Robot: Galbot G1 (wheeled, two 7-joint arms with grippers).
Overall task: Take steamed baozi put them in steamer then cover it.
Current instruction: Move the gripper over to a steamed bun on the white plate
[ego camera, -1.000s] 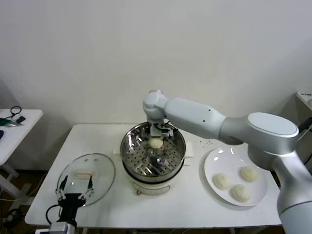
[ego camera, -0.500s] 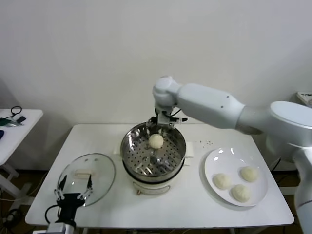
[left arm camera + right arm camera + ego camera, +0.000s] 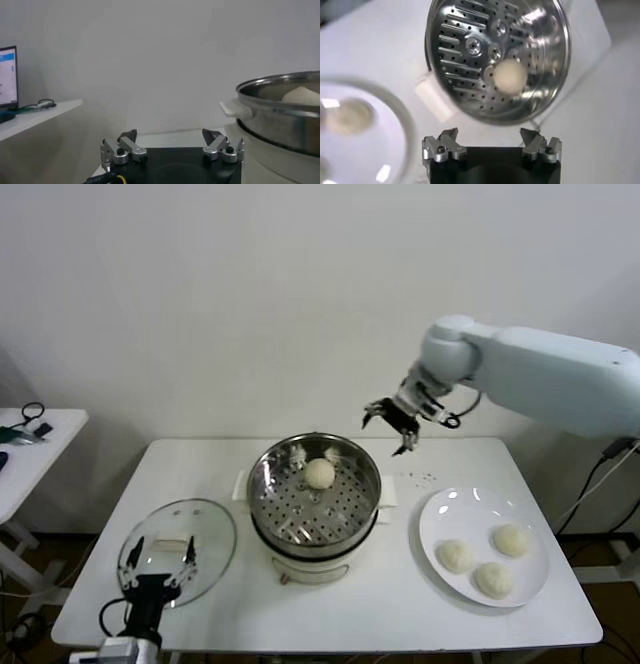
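Observation:
One cream-white baozi (image 3: 320, 473) lies on the perforated tray at the back of the steel steamer (image 3: 266, 506); it also shows in the right wrist view (image 3: 510, 77), inside the steamer (image 3: 550, 85). Three more baozi (image 3: 456, 556) (image 3: 511, 540) (image 3: 494, 580) lie on the white plate (image 3: 440, 509) at the right. My right gripper (image 3: 391, 424) is open and empty, in the air above the table to the right of the steamer. My left gripper (image 3: 161, 562) is open and empty at the table's front left, over the glass lid (image 3: 210, 536).
The glass lid with its cream handle (image 3: 172, 540) lies flat left of the steamer. A side table (image 3: 20, 449) with small items stands at far left. The steamer's side (image 3: 280, 127) fills the right of the left wrist view.
My right gripper has let go of the baozi in the steamer, risen and swung right, out of the pot. The left gripper has moved only slightly.

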